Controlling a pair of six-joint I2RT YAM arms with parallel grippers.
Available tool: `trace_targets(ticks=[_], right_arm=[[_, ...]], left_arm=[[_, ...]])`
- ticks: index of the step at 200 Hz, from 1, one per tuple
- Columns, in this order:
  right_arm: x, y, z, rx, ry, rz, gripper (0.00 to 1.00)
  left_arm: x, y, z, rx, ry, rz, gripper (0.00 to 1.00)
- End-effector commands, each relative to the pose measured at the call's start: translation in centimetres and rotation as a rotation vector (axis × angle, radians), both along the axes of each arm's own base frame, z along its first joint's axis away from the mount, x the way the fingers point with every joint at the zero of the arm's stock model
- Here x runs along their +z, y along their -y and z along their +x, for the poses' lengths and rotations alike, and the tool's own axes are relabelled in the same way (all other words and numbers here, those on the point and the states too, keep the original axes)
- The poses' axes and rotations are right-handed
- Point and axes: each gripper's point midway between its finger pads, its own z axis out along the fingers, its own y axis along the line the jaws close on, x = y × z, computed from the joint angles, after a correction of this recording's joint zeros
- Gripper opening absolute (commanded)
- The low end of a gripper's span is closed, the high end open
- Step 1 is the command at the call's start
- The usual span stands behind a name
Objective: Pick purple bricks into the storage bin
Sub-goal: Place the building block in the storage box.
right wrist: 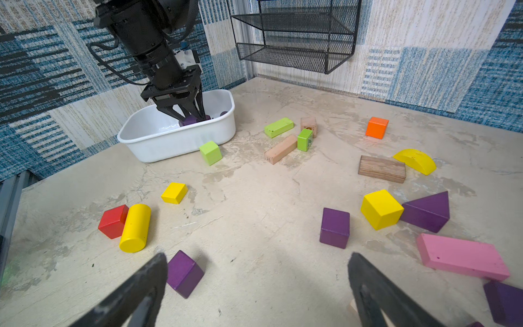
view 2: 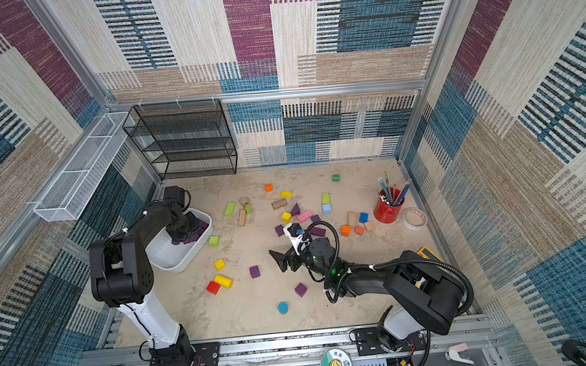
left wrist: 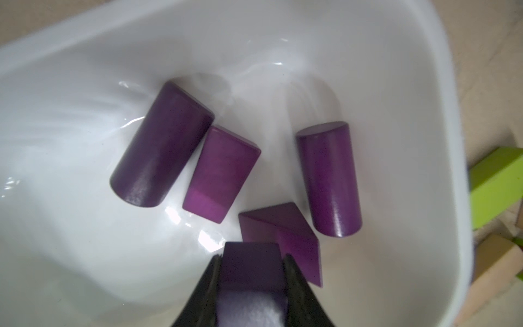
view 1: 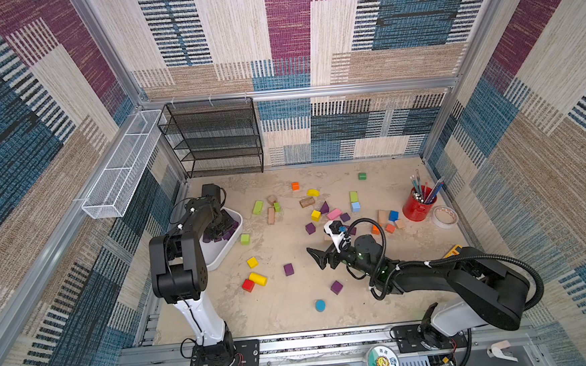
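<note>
Four dark-purple wooden bricks [left wrist: 161, 144] lie in the white plastic storage bin [left wrist: 368, 85], the left gripper [left wrist: 252, 256] pinching a fifth brick [left wrist: 249, 271], the right gripper [right wrist: 258, 257] spread, and several purple cubes [right wrist: 334, 228] outside.

We can't count the purple bricks [view 1: 227, 235] inside the storage bin [view 1: 219, 256] in a top view: left arm [view 1: 197, 216] covers them. Left wrist view: held brick [left wrist: 250, 263] and fingers [left wrist: 208, 283] clipped by frame edge, brick's close end blurred. Right wrist view clips one purple cube [right wrist: 505, 303].

Bright even light, soft shadows, glare inside the storage bin [left wrist: 368, 85], wide-angle bending at frame edges.
</note>
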Motion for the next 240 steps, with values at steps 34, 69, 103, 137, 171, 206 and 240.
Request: trace_targets(ticks=[34, 69, 103, 137, 171, 206, 240], right_arm=[[0.7, -0.2, 0.1, -0.001, 0.023, 0.013, 0.99], [0.6, -0.2, 0.2, -0.001, 0.023, 0.01, 1.0], [0.5, -0.2, 0.2, 0.0, 0.021, 0.008, 0.99], [0.6, -0.2, 0.2, -0.002, 0.023, 0.007, 1.0], [0.4, -0.3, 0.2, -0.004, 0.02, 0.006, 1.0], [0.3, -0.2, 0.3, -0.01, 0.018, 0.002, 1.0], [0.1, -0.3, 0.4, -0.013, 0.014, -0.002, 1.0]], left_arm=[[1.4, -0.6, -0.3, -0.001, 0.021, 0.039, 0.38], [1.7, -0.7, -0.3, -0.001, 0.029, 0.041, 0.39], [1.4, -0.5, -0.3, -0.007, 0.02, 0.033, 0.39], [1.8, -0.2, -0.2, -0.016, 0.031, 0.027, 0.39], [2.7, 0.6, 0.0, -0.047, 0.055, 0.034, 0.41], [4.1, 2.0, 0.1, -0.096, 0.087, 0.061, 0.42], [5.6, 2.6, 0.0, -0.12, 0.125, 0.086, 0.42]])
